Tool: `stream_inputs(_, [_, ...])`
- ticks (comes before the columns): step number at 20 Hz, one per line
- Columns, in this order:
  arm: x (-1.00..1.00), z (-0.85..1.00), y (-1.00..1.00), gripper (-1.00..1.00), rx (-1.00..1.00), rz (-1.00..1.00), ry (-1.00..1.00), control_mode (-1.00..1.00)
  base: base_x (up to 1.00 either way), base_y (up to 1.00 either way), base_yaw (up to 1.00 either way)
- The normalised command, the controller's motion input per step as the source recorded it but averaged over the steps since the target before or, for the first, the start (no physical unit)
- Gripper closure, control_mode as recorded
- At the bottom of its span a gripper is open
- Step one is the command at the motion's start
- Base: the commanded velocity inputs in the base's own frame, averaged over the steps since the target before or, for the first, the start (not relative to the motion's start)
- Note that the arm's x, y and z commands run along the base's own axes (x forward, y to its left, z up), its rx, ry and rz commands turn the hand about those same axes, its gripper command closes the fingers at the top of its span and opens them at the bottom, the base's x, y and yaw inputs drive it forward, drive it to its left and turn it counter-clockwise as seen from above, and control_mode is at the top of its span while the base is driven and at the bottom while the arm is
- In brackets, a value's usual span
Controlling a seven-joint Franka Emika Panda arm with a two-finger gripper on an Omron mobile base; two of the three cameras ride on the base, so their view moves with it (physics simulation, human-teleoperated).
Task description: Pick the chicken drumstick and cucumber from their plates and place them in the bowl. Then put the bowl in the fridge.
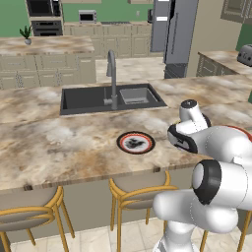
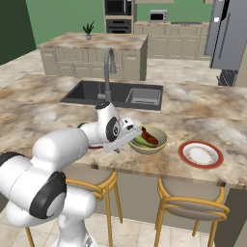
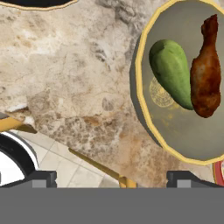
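Tool (image 3: 111, 181) wide open, empty. Bowl (image 3: 175, 144) with cucumber (image 3: 170, 72) and chicken (image 3: 205, 74) lies at 2 o'clock of tool, on desk (image 3: 65, 65).

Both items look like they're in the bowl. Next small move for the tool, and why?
Probably shift the open tool sideways over the bowl rim and lower to grasp it. The cucumber and chicken drumstick already lie side by side inside the bowl, both plates are bare, and the tool sits beside the bowl over the counter, holding nothing. Only carrying the bowl to the fridge remains.
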Motion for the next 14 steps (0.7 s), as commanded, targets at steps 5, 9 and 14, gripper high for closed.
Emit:
stream_inputs(5, [0.2,-0.1,-0.08,-1.0,0.0,0.02,0.04,-1.0,0.0,0.0,0.0])
stream_inputs(9, [0.18,-0.17,-0.14,-1.0,0.0,0.05,0.06,-1.0,0.0,0.0,0.0])
stream_inputs(14, [0.25,-0.15,-0.17,-1.0,0.0,0.06,0.02,-1.0,0.0,0.0,0.0])
